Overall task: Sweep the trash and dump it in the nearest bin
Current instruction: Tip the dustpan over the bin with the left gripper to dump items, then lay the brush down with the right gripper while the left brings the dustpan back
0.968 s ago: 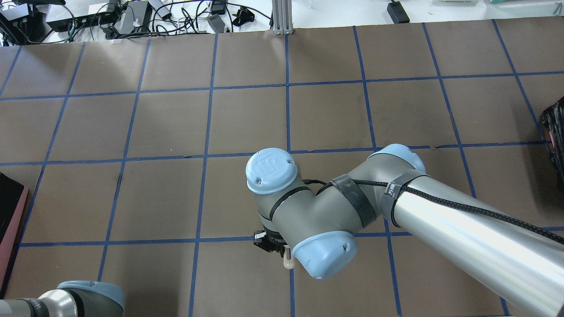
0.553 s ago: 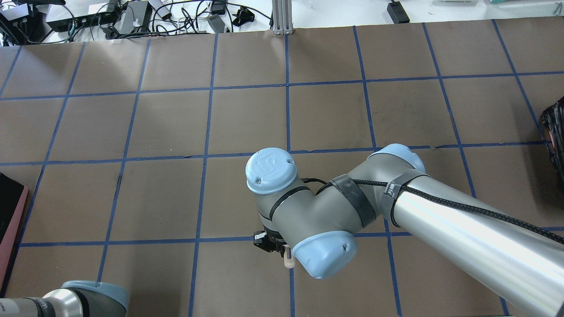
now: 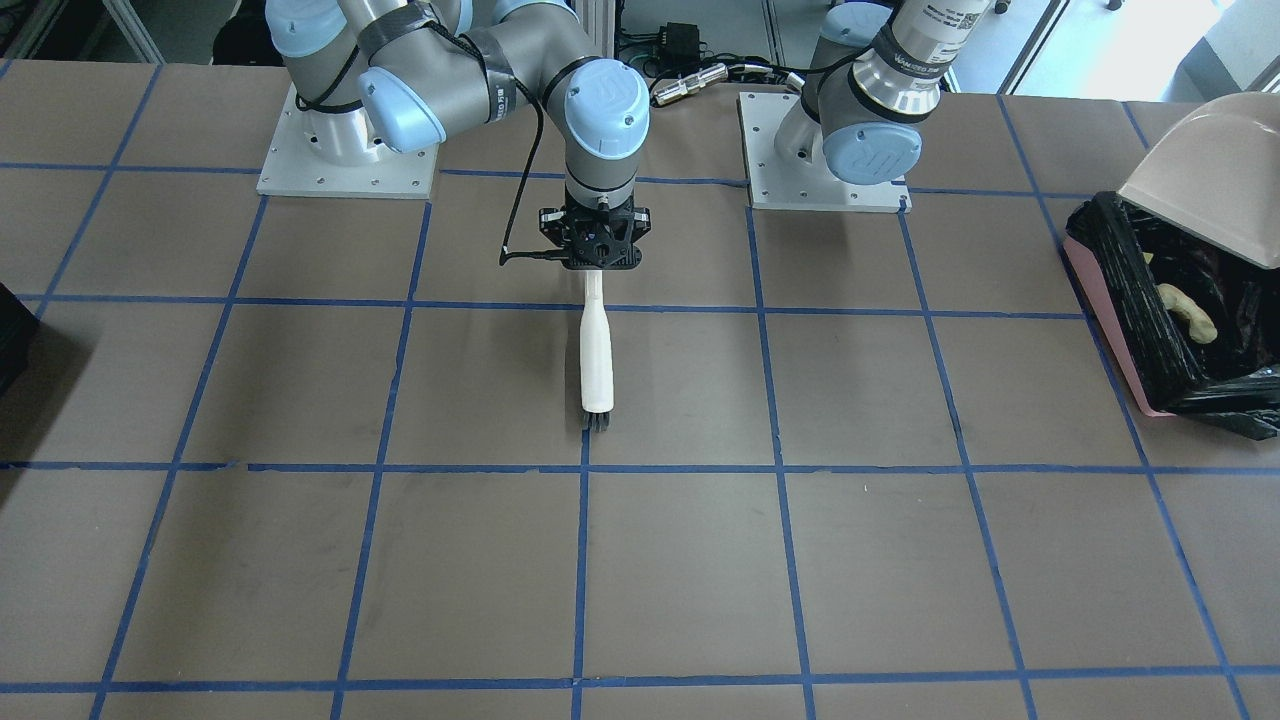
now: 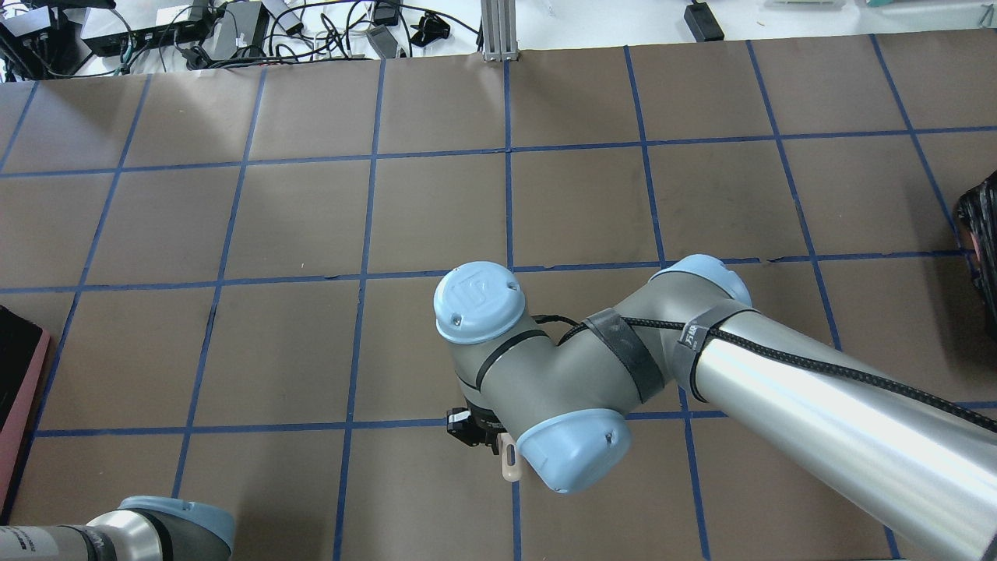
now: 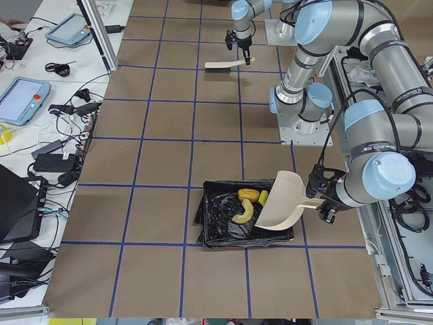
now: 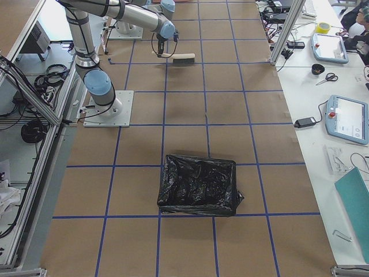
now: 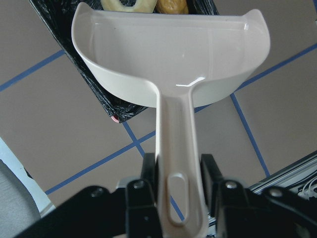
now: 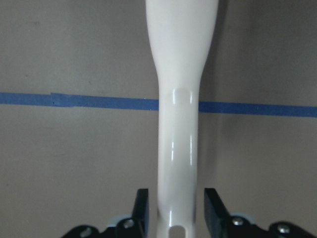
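Note:
My left gripper [image 7: 179, 168] is shut on the handle of the white dustpan [image 7: 173, 59], held tilted over the pink bin [image 3: 1110, 340] with its black bag [image 5: 210, 220]. Inside lie the golden bread [image 3: 1190, 312], which also shows in the exterior left view [image 5: 243, 214], and the yellow-brown lump [image 5: 247, 196]. A bit of the sponge [image 5: 264, 197] shows at the pan's edge. The white brush [image 3: 597, 350] lies flat on the table. My right gripper [image 8: 176, 208] straddles its handle [image 8: 181, 74], and a thin gap shows at each finger.
Another pink bin with a black bag stands at the table's right end and shows at the overhead view's edge [image 4: 981, 234]. The right arm's wrist [image 4: 545, 366] hides its gripper from above. The brown gridded tabletop [image 3: 700, 560] stretches in front of the brush.
The left arm's elbow has crept to the right at the bottom of the overhead view. The brush handle's tip has shifted slightly. The right arm has barely moved.

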